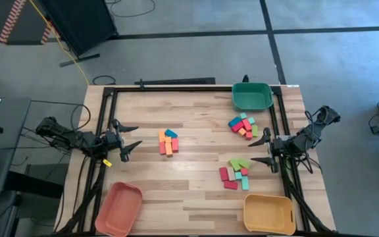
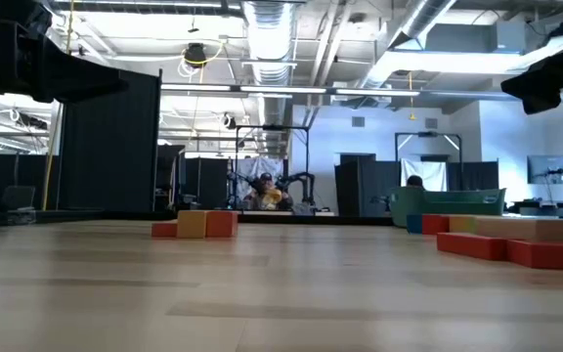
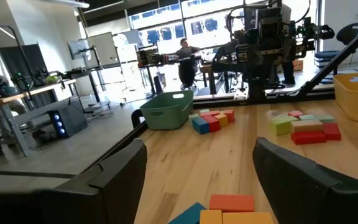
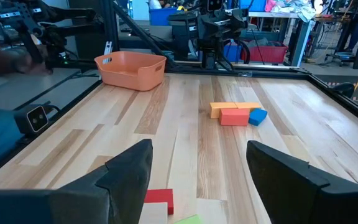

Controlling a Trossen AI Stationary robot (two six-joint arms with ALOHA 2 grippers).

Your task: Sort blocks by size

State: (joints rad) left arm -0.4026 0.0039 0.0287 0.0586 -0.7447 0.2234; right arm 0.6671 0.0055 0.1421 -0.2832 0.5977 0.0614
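At 9 o'clock of the open, empty right gripper (image 1: 263, 151) lie two block (image 1: 237, 174) clusters, nearer it than the open left gripper (image 1: 127, 141) w/ its small pile.

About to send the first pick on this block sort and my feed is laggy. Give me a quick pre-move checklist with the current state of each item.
1. Left claw open and empty: ok.
2. Right claw open and empty: ok.
3. Blocks reachable: ok. One small cluster lies in front of the left claw, and two piles lie beside the right claw.
4. Trays in place: ok. Green tray, salmon tray and yellow tray sit at the table's edges.
5. Trays free of blocks: ok in the high view.
6. Which tray takes which size: cannot tell.
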